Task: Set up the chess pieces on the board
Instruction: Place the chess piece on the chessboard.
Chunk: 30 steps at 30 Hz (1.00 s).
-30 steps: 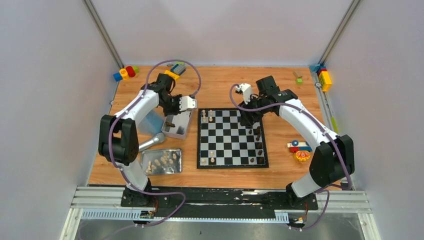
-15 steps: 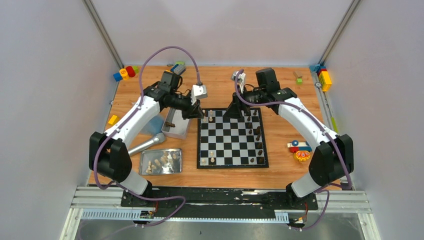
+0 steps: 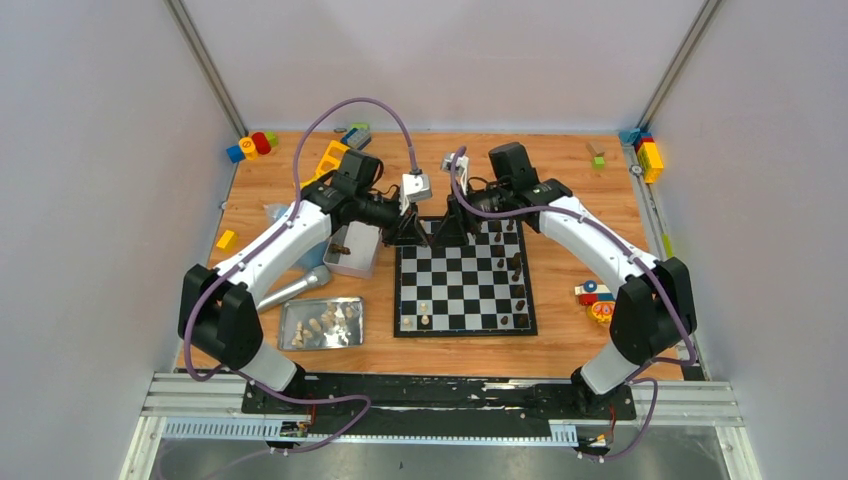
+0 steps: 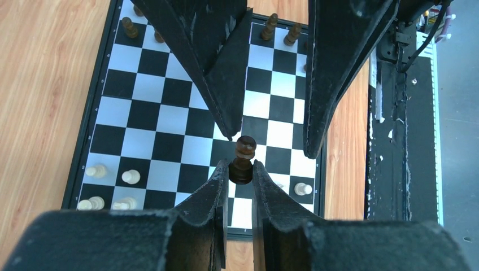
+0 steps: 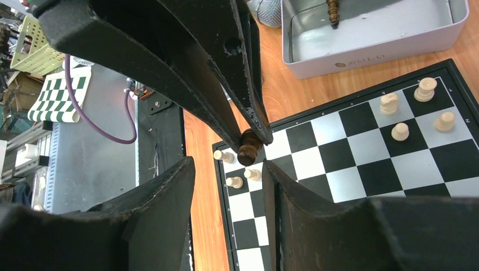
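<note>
You're in a robotics lab test cell. White panels [image 3: 100, 200] wall in the wooden table [image 3: 430, 170] on three sides. An aluminium rail [image 3: 200, 395] and a black base plate [image 3: 440, 392] run along its near edge, and purple cables [image 3: 352, 101] loop over it. Toy blocks [image 3: 250, 145] at its far corners and the board [image 3: 465, 275] look like test props. Off the table's edge, the right wrist view shows a grey floor [image 5: 96, 158], a green basket [image 5: 34, 56] and a rolled checkered mat [image 5: 56, 96].

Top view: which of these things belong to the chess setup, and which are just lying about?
Job:
- black-and-white checkered chessboard
- dark brown turned chess piece, pinched in left gripper
- flat metal tray of pale cream pieces
- deep metal tin

Lying about:
- silver microphone
- colourful toy blocks
- small multicoloured toy
</note>
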Available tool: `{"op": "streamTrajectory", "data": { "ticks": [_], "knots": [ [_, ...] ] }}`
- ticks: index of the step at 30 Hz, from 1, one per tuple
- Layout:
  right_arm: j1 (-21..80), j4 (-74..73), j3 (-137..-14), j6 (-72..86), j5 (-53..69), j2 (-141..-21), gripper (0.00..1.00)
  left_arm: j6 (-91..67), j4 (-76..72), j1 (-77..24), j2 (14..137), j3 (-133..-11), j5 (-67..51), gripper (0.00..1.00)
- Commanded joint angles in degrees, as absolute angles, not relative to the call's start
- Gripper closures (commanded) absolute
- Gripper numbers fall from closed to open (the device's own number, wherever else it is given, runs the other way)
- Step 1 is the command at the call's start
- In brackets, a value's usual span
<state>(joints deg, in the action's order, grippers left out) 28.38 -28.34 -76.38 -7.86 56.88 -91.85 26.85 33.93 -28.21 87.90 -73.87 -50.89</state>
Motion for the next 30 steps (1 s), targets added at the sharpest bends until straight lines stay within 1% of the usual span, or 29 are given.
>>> {"op": "streamTrajectory", "data": {
  "ticks": [1, 14, 30],
  "knots": [
    [29.2, -25.8, -78.6, -7.7, 56.7, -92.4, 0.53, 24.9, 31.5, -28.8, 85.3, -73.5, -51.9, 0.88],
    [29.7, -26.0, -79.8, -7.7, 55.0, -93.1, 0.69, 25.8, 31.7, -29.0, 84.4, -72.8, -51.9, 0.88],
    [30.7, -26.3, -79.8, -8.1, 54.4, -93.6, 0.81, 26.1, 32.2, -29.4, 84.3, -72.3, -51.9, 0.88]
  ]
}}
